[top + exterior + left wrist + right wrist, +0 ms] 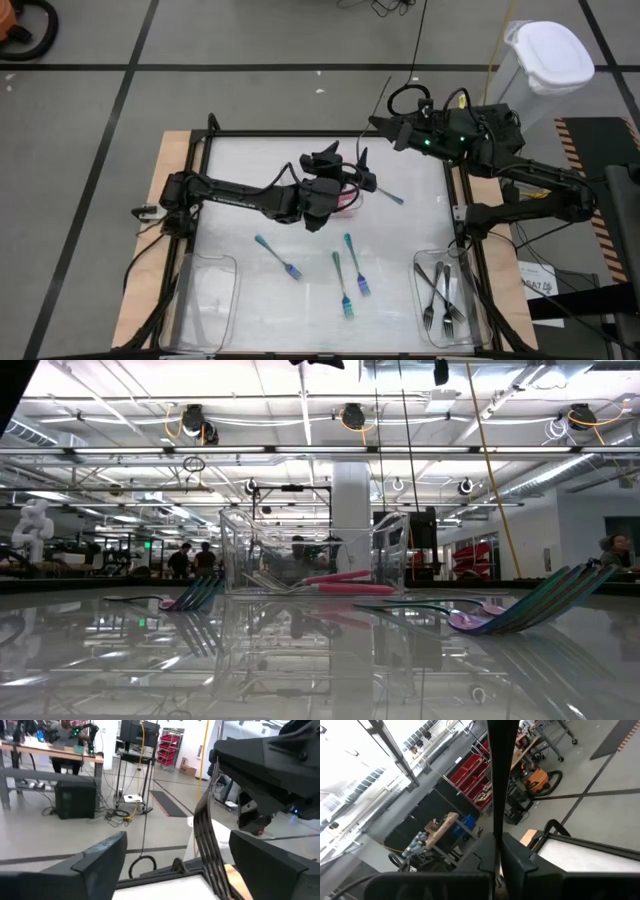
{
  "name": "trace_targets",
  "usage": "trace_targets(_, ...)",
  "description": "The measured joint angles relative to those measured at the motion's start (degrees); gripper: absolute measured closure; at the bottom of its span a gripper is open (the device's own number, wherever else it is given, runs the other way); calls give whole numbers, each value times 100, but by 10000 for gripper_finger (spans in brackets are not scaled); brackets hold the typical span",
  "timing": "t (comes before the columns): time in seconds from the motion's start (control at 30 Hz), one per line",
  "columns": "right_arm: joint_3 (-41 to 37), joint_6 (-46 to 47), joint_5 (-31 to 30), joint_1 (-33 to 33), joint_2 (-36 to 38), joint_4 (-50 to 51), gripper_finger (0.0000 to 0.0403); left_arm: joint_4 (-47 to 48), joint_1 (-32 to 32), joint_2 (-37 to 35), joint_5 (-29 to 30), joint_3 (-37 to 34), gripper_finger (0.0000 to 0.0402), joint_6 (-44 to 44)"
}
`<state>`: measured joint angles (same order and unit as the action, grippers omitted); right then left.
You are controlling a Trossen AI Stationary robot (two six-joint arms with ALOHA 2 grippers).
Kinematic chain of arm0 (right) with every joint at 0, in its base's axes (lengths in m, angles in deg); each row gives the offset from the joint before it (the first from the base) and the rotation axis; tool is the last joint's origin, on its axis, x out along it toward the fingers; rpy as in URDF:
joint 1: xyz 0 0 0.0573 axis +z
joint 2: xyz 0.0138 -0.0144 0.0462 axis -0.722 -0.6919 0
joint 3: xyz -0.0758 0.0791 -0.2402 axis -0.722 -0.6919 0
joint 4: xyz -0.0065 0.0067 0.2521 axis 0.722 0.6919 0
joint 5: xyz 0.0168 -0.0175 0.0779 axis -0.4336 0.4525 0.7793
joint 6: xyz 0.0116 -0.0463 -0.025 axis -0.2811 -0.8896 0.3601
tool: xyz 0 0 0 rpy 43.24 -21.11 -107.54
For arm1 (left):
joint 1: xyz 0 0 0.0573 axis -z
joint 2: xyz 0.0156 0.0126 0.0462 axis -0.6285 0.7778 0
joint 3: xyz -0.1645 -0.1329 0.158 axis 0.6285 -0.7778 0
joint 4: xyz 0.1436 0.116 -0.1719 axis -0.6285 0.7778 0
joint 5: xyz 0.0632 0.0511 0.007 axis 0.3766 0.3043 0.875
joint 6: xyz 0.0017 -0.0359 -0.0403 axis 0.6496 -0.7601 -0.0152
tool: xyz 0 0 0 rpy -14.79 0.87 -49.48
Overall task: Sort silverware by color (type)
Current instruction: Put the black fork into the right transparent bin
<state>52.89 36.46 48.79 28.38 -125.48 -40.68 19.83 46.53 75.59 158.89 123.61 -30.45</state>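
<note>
My right gripper (375,122) is at the table's far right, shut on a dark grey fork (205,830). My left gripper (345,155) reaches to the table's middle, open and level. In the left wrist view the fork's tined part (212,870) passes between the left gripper's two fingers, and I see no touch. Beneath the left gripper stands a clear tray (312,550) with pink utensils (345,585) lying in it. Three teal forks (342,285) lie flat on the table nearer the front. A teal utensil (387,194) lies beside the middle tray. My right gripper pinches the dark grey fork between its two shut fingers (520,860), on a slim part of it (495,820). The fingers come about level from the table's right side. The fork is lifted clear of the table and slants from the fingers toward my left gripper.
A clear tray (445,262) at the front right holds grey forks. Another clear tray (205,300) stands at the front left. A white-lidded bin (545,60) stands off the table's far right corner. Dark frame bars run along the table's edges.
</note>
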Motion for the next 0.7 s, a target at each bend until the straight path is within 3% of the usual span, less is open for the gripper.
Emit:
trace_targets(0.23,0,-413,4,2,0,-72,397,486,-21,0,-199,0,140,-1006)
trace_targets(0.57,0,-1057,26,128,0,-35,397,549,-23,0,-512,0,304,-1057)
trace_targets(0.7,0,-1340,20,241,0,-31,397,596,-35,0,-517,0,372,-1448)
